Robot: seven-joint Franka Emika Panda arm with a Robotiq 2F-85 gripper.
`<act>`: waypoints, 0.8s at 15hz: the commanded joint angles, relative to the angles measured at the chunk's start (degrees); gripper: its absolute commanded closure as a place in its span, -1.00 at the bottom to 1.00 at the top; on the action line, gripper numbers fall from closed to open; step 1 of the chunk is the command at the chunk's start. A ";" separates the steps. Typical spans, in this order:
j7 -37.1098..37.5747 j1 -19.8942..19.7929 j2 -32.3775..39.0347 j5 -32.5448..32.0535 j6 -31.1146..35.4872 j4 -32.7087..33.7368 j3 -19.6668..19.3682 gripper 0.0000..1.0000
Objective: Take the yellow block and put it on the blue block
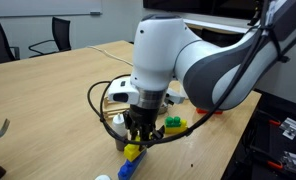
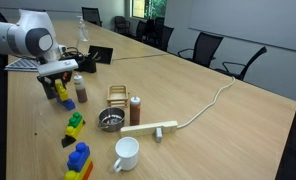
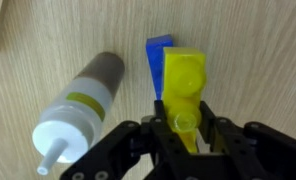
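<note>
My gripper (image 3: 184, 128) is shut on the yellow block (image 3: 184, 82), its fingers on either side of the block's near end. In the wrist view the yellow block lies over the blue block (image 3: 159, 52), whose edge shows behind and to the left. In both exterior views the gripper (image 1: 138, 128) (image 2: 60, 88) is low over the table, with the yellow block (image 1: 135, 151) (image 2: 66, 101) under it. In an exterior view the blue block (image 1: 126, 169) is just below the yellow one. Whether the two blocks touch I cannot tell.
A squeeze bottle (image 3: 83, 108) (image 2: 80, 88) with a white nozzle stands close beside the gripper. Other stacked blocks (image 2: 74, 127) (image 2: 79, 160) (image 1: 174, 125), a white mug (image 2: 126, 153), a metal strainer (image 2: 110, 120), a brown shaker (image 2: 135, 110) and a power strip (image 2: 151, 128) are on the wooden table (image 2: 208, 110).
</note>
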 commanded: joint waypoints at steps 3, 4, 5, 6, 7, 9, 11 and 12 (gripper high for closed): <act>-4.23 1.54 0.87 -5.08 3.16 -0.26 -1.91 0.80; -4.77 1.71 1.29 -6.29 3.74 0.00 -2.22 0.80; -5.08 2.01 1.56 -7.42 4.22 0.18 -2.68 0.80; -5.59 2.07 1.77 -8.12 4.54 0.33 -2.93 0.80; -5.83 2.24 1.89 -8.78 4.87 0.37 -3.19 0.80; -6.54 2.30 2.14 -9.01 5.24 0.44 -3.12 0.80; -6.99 2.49 2.12 -8.67 5.20 0.46 -2.91 0.80; -6.54 2.87 1.92 -8.48 4.45 0.45 -3.08 0.80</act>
